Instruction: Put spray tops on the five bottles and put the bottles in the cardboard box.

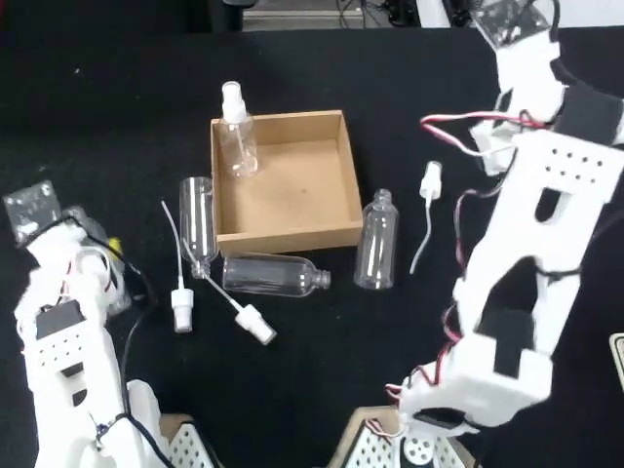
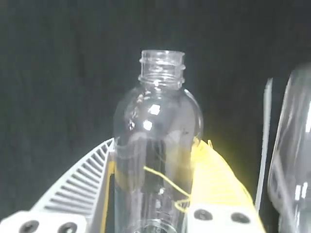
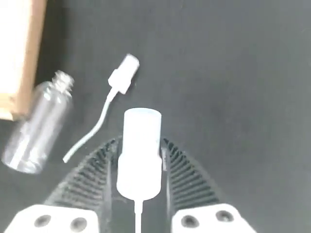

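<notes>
Black cloth table (image 1: 117, 117). Cardboard box (image 1: 283, 237) at centre, capped bottle (image 1: 237, 136) upright in its far-left corner. Left bottle (image 1: 198, 222) lying just left of box. Near bottle (image 1: 273, 275) lying just near of box. Right bottle (image 1: 376, 244), uncapped, lying at box's near-right corner. Left spray top (image 1: 182, 304) and middle spray top (image 1: 253, 322) loose, near-left of box. Right spray top (image 1: 431, 182) loose, right of box. Left gripper (image 2: 156, 145) clamped round held bottle (image 2: 158, 116), neck open. Right gripper (image 3: 141, 145) pinching held spray top (image 3: 141, 160).
</notes>
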